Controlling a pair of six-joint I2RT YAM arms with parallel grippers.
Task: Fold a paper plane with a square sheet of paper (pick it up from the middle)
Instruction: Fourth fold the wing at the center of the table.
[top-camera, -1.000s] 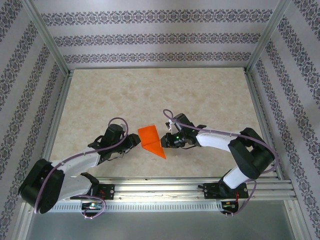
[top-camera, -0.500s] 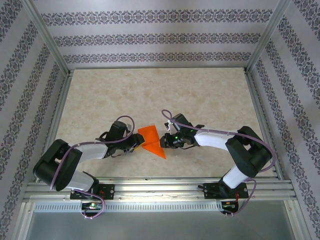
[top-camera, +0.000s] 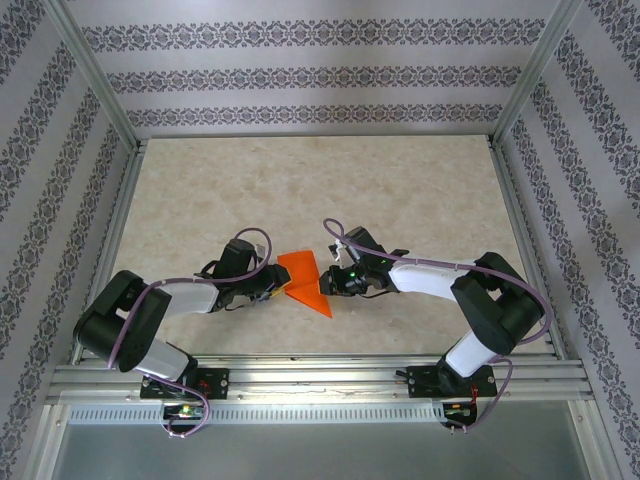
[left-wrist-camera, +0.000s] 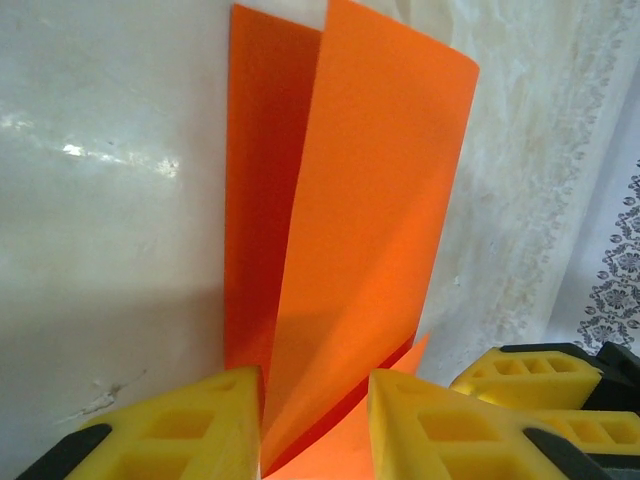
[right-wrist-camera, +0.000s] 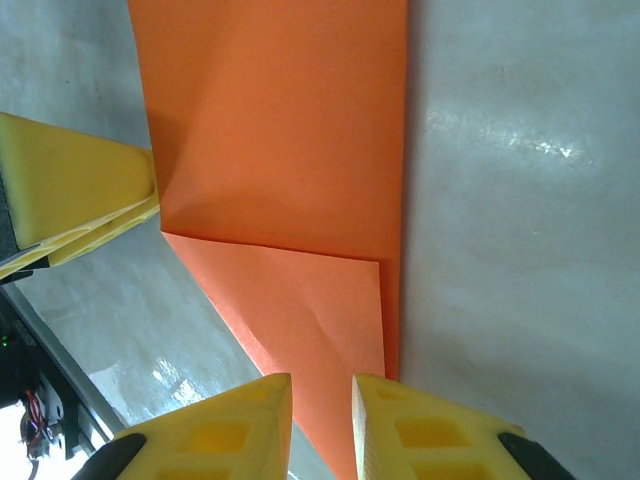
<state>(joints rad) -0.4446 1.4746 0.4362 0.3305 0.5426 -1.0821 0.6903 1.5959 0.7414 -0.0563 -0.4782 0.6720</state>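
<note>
The square sheet of paper (top-camera: 300, 272) is bright orange, folded, and lies mid-table with a pointed end toward the near edge. My left gripper (top-camera: 270, 288) is at its left edge. In the left wrist view a raised flap of the paper (left-wrist-camera: 370, 200) stands between the yellow fingers (left-wrist-camera: 170, 430), and the left gripper (left-wrist-camera: 315, 430) has its jaws apart around it. My right gripper (top-camera: 326, 285) is at the paper's right side. Its jaws (right-wrist-camera: 320, 430) are low over the flat folded paper (right-wrist-camera: 280, 130), a narrow gap between them.
The beige marbled tabletop (top-camera: 400, 200) is boxed in by patterned walls and metal frame posts (top-camera: 95, 75). An aluminium rail (top-camera: 320, 370) runs along the near edge. Each gripper's yellow fingers reach into the other wrist's view (left-wrist-camera: 540, 385) (right-wrist-camera: 70, 190).
My left arm has pushed its gripper right onto the paper's left edge, and its jaws have narrowed around the flap. The right gripper and the paper have barely moved.
</note>
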